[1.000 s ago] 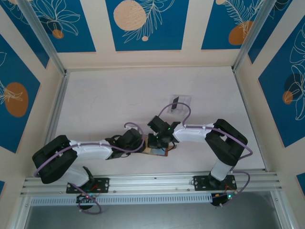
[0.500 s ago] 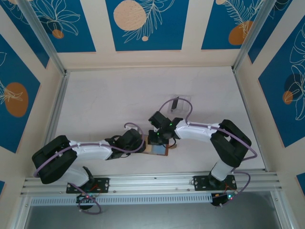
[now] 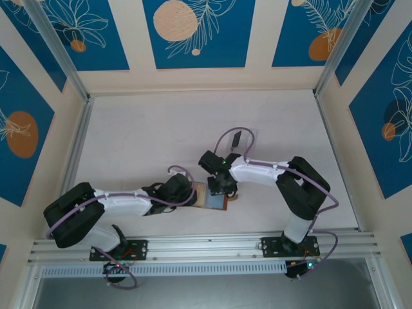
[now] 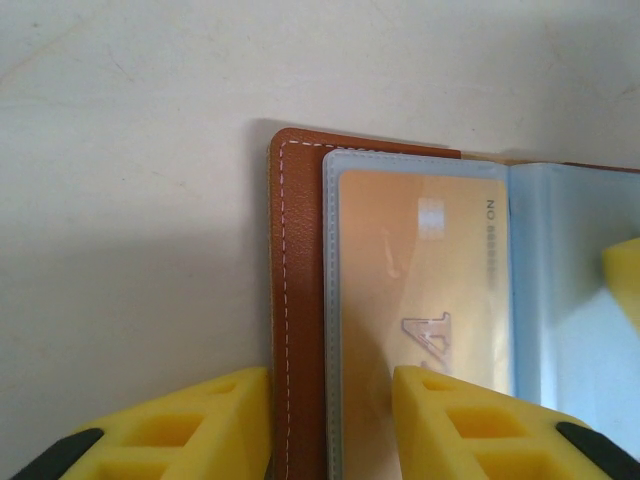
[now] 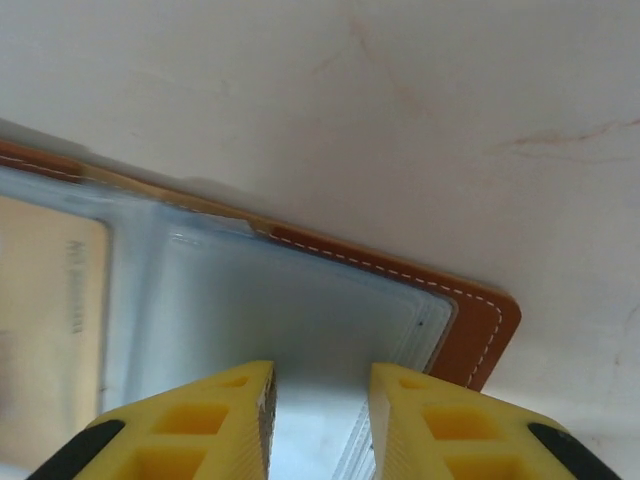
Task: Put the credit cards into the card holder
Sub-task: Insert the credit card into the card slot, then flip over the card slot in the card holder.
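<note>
The card holder (image 4: 298,300) is showing brown leather with white stitching along its edge, and its inner sleeves are looking pale blue. The tan-gold credit card (image 4: 420,290) inside one sleeve is carrying grey lettering. The left gripper (image 4: 330,410) and the right gripper (image 5: 320,405) are both showing yellow fingers with black outer ends at the base. The table (image 3: 148,135) is looking off-white with faint reddish veins. The walls (image 3: 132,38) are showing cream bands and blue panels with white leaf outlines and peach circles. The far credit card (image 3: 237,137) is appearing black, perhaps.

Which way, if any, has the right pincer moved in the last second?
Yes, slightly. The right pincer has shifted across the card holder toward the clear tray on the far side, uncovering more of the holder.
</note>
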